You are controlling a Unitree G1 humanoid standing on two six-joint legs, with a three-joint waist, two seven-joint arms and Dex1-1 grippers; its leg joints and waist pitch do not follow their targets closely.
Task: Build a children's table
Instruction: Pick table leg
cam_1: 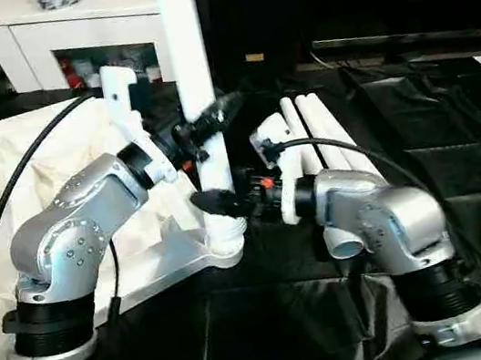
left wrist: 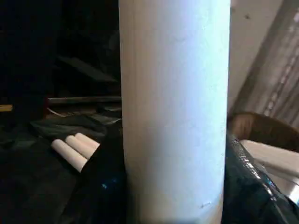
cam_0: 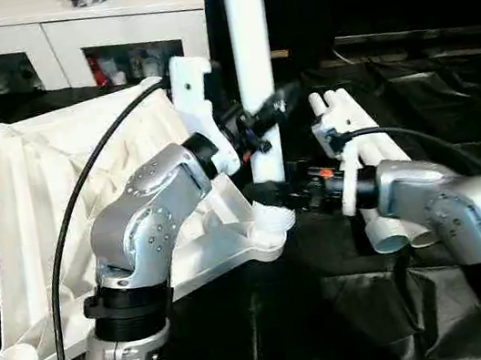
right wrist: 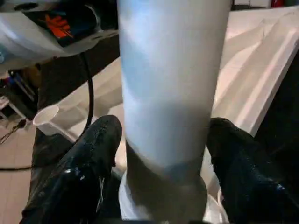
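We have one leg (cam_0: 252, 49) upright in the tabletop's (cam_0: 28, 179) near-right corner socket (cam_0: 271, 221). Left gripper (left wrist: 175, 186) clamps it high, keeping it plumb; right gripper (right wrist: 163, 154) straddles the base with fingers apart, not touching. Spare legs (cam_0: 372, 167) lie right.

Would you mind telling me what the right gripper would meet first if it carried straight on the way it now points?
Most likely the upright leg: it stands between the right gripper's two fingers, directly ahead and close.

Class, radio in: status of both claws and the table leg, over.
Left claw and right claw both flank the upright leg, which stands in the tabletop corner socket. Spare legs lie alongside. Nothing blocking.
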